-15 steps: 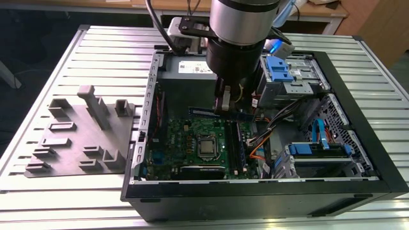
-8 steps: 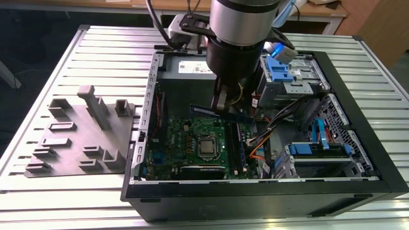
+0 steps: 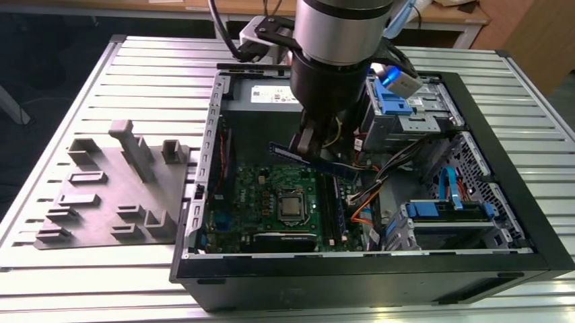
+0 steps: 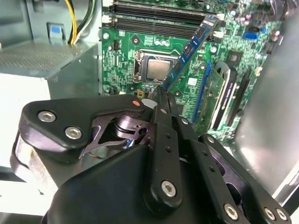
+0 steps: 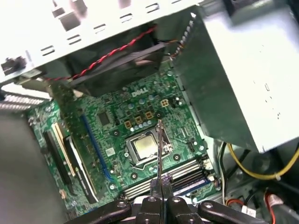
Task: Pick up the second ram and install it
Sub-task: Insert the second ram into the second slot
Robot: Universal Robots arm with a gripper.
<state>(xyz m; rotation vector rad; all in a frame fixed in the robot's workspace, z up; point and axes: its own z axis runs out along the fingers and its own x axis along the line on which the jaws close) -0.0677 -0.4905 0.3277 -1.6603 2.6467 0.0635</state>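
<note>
Second wrist view material lies closest: the gripper (image 4: 161, 93) is seen with its black fingers (image 4: 164, 126) pressed together near the middle of the second ram (image 4: 191, 46), so that the dark blue stick is clamped and juts out slantwise over the green motherboard (image 4: 117, 56). It is held in the air above the board, near the processor socket (image 4: 152, 67) and the long black memory slots (image 4: 149, 16), and is not seated in a slot. In the first wrist view the stick is seen edge-on as a thin line over the socket.

All of this is contained in an open computer case (image 3: 530, 222) laid on its side. Within it a grey power supply (image 3: 260, 94) is housed at the far end, with a drive cage (image 3: 400, 101) with blue clips beside it and a blue-trimmed drive tray (image 3: 449, 210) at the exterior view's right.

The case is set on a ribbed metal table (image 3: 134, 67); a grey fixture plate (image 3: 108, 195) is laid beside it at the exterior view's left. Beyond the table a wooden desk (image 3: 171, 4) is seen.
</note>
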